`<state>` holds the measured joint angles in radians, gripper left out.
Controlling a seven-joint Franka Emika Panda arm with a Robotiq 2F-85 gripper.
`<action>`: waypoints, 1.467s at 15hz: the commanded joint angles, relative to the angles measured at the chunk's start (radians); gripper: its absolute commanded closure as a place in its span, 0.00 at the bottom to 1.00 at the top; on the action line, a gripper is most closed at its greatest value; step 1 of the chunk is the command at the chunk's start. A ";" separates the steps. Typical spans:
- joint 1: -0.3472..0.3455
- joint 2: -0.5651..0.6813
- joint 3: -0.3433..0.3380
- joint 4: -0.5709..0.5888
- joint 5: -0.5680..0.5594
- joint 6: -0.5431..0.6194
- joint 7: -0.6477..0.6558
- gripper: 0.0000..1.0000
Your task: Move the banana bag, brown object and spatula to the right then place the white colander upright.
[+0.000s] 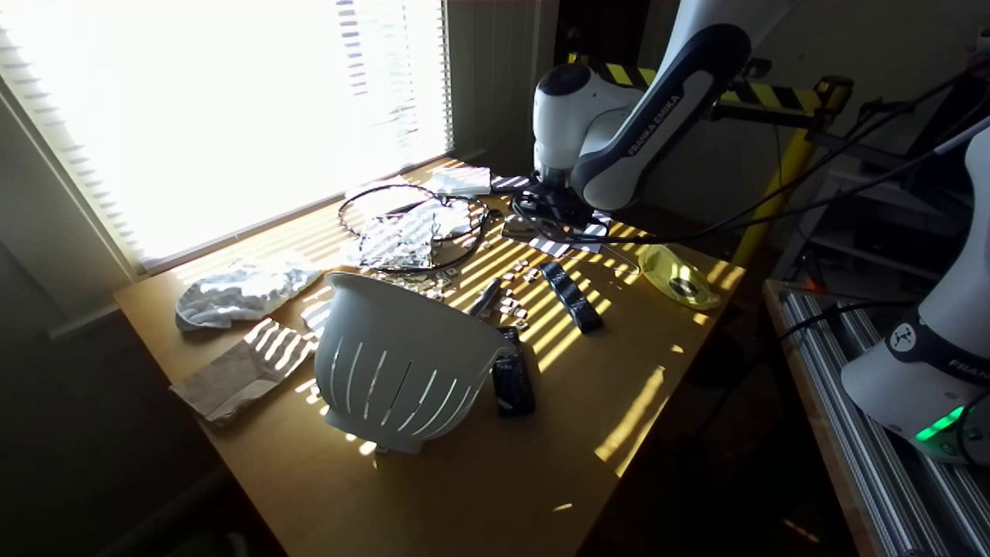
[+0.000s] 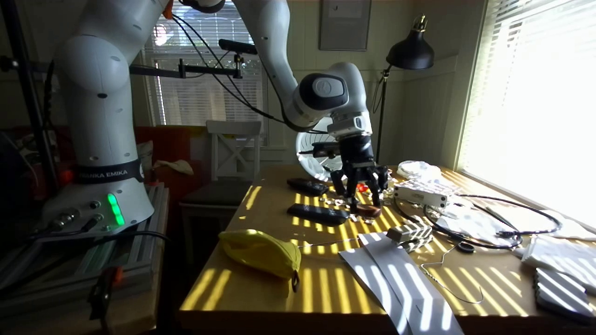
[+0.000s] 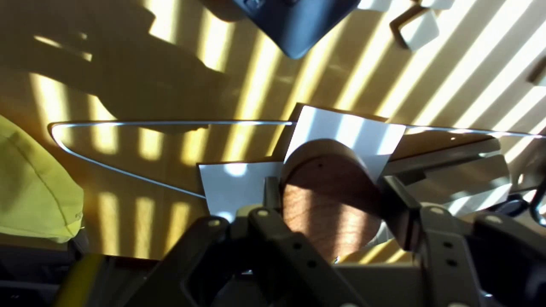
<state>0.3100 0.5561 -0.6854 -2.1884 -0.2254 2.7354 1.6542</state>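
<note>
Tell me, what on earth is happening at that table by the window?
A robot arm is reaching over the table, its gripper clasping a round brown object. Whether that object is clear of the tabletop is hard to tell. The yellow banana bag lies near the table's edge, outside the grip. The white colander sits tilted, not yet upright, so there seems to be tidying left.

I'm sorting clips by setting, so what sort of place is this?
Probably a homelike room made into a robot work area: the chair and the lamp look domestic, while the striped tape suggests a cordoned workspace.
</note>
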 commanded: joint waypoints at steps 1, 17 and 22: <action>0.025 -0.055 -0.055 -0.096 -0.060 -0.033 0.065 0.65; -0.125 -0.188 -0.024 -0.361 0.045 0.099 0.098 0.65; -0.142 -0.212 -0.014 -0.395 0.052 0.125 0.113 0.65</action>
<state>0.1903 0.3944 -0.7152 -2.5415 -0.1997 2.8391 1.7820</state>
